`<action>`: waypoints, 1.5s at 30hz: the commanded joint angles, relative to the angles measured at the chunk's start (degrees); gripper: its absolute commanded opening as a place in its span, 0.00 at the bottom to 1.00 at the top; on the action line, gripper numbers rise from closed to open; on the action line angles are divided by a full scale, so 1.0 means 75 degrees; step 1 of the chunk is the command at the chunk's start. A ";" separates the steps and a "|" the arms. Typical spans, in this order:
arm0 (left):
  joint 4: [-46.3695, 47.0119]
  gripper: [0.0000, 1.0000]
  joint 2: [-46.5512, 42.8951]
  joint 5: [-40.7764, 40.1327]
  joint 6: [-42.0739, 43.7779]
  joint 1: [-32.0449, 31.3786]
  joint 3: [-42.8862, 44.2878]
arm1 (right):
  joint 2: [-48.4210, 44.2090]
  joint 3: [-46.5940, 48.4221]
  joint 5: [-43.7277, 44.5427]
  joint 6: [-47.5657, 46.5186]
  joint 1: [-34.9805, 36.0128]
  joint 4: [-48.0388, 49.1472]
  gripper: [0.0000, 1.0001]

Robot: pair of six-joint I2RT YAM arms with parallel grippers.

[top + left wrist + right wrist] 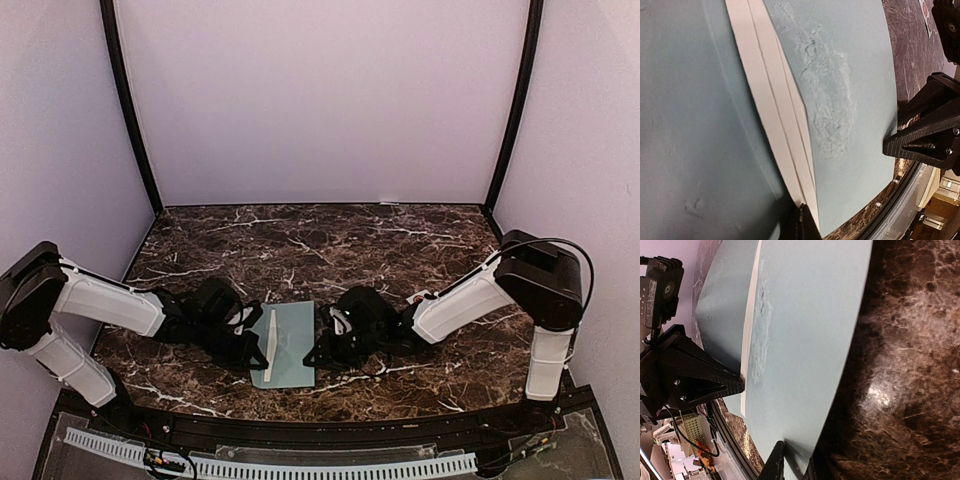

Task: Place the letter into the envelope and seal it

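Note:
The pale teal envelope (290, 345) lies near the table's front edge between both grippers. A white band (271, 340) runs along it, either its whitish inside or the letter's edges; I cannot tell which. It fills the left wrist view (850, 75), with the white layers (775, 100) running down to my left gripper (804, 220), which is shut on them at the envelope's left part. My left gripper (252, 338) is at the envelope's left side. My right gripper (322, 345) is at its right side and is closing on the right edge (805, 340), its fingers not yet shut.
A small white strip of round stickers (425, 297) lies on the dark marbled table (330, 240) beside the right arm; it also shows in the left wrist view (926, 15). The black front rail (300, 425) runs just below the envelope. Pale walls enclose the table.

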 commanded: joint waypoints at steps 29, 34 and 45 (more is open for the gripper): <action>-0.1185 0.30 -0.0933 -0.0997 0.0635 -0.0261 0.0796 | -0.0219 0.0122 0.0288 -0.0206 0.0036 -0.0579 0.28; -0.2379 0.65 -0.2236 -0.1702 0.1046 -0.0174 0.1558 | -0.0960 -0.0023 0.0840 -0.0554 -0.0103 -0.1083 0.48; -0.2644 0.58 -0.3161 -0.1202 0.0977 0.1777 0.0627 | -0.1535 0.0047 0.1199 -0.1139 -0.0299 -0.1505 0.44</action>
